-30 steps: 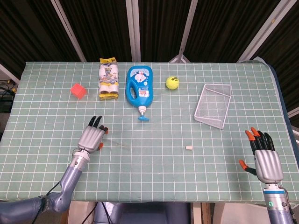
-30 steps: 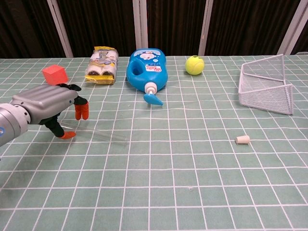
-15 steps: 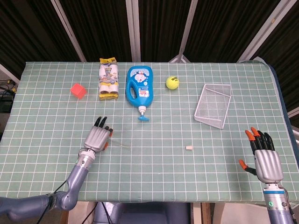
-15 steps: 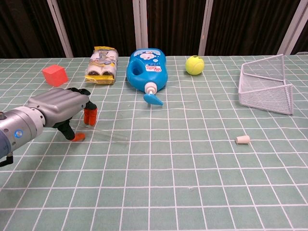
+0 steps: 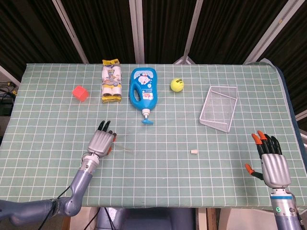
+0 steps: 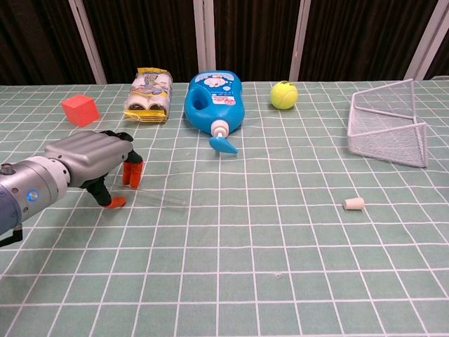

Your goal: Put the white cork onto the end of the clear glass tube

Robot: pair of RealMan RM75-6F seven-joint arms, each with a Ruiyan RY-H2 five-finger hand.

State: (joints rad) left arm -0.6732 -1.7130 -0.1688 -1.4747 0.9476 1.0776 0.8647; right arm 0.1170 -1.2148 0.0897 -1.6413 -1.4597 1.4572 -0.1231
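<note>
The clear glass tube (image 6: pixel 160 200) lies flat on the green mat, faint in the head view as a thin line (image 5: pixel 123 148). My left hand (image 6: pixel 90 160) (image 5: pixel 101 142) is lowered over the tube's left end. Its thumb tip touches the mat on the near side and its fingers (image 6: pixel 132 173) hang on the far side, apart from the tube. The tube rests on the mat between them, not lifted. The white cork (image 6: pixel 353 204) (image 5: pixel 194 152) lies alone on the mat well to the right. My right hand (image 5: pixel 272 162) hovers open at the near right edge, holding nothing.
Along the back stand a red cube (image 5: pixel 80 93), a yellow snack pack (image 5: pixel 111 81), a blue bottle (image 5: pixel 144 91) lying with its nozzle toward me, and a tennis ball (image 5: pixel 177 85). A white wire basket (image 5: pixel 219 108) lies tipped at the right.
My left hand has slid right and a little nearer to the tube's left end and dropped lower, its thumb now on the mat. The tube, the cork and the right hand have not moved.
</note>
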